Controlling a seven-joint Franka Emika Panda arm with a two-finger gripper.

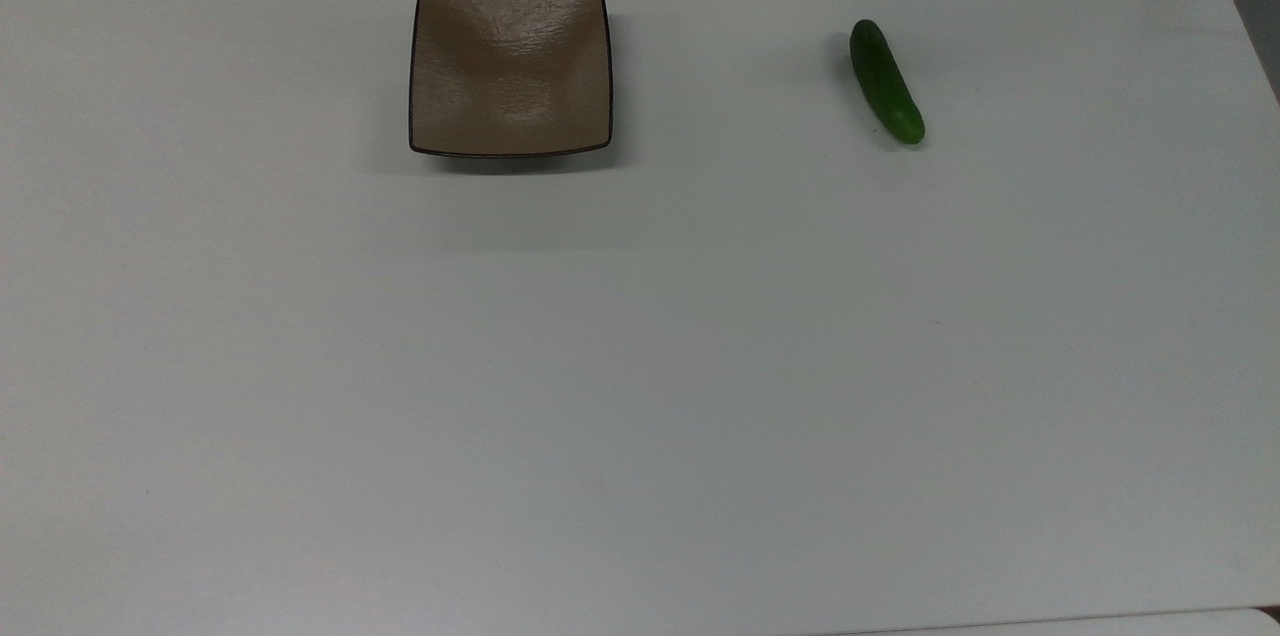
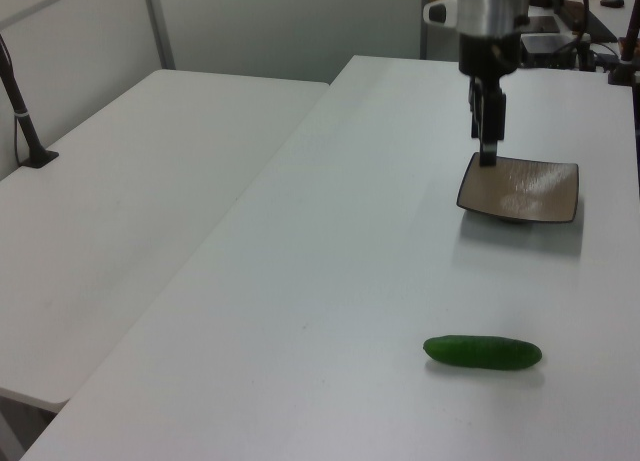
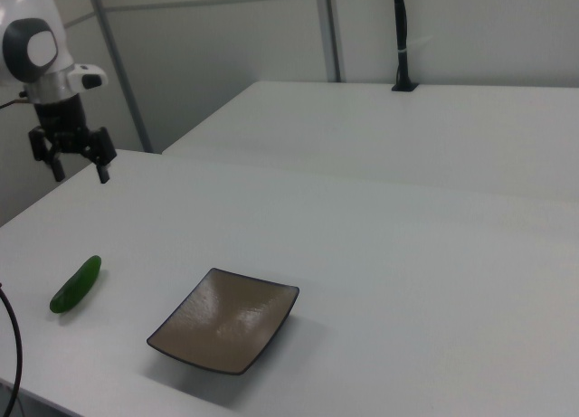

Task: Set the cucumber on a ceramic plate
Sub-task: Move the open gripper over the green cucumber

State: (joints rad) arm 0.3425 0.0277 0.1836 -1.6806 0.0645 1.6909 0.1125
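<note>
Top view, cucumber [image 1: 886, 82]: lies on the bare table [image 1: 640, 366], toward the top view's right, slanted with its paler end nearer the camera; nothing touches it
Ceramic plate [image 1: 511, 73]: well apart from the cucumber, toward the top view's left, flat on the table and bare
Gripper [image 3: 71, 159]: hangs in the air above the table in the right view, on the plate side of the cucumber, fingers pointing down and spread wide, holding nothing
Roll risk: the cucumber is round and smooth; if one finger meets it first on closing, it may roll or skid aside instead of seating between the pads
Angle risk: it lies slanted, so jaws not turned across its short axis could close along its length and miss
End-grip risk: a grasp near a rounded tip could let it pivot and slip out on lifting
Placement risk: released off-centre, it could roll off an upturned edge onto the table
</note>
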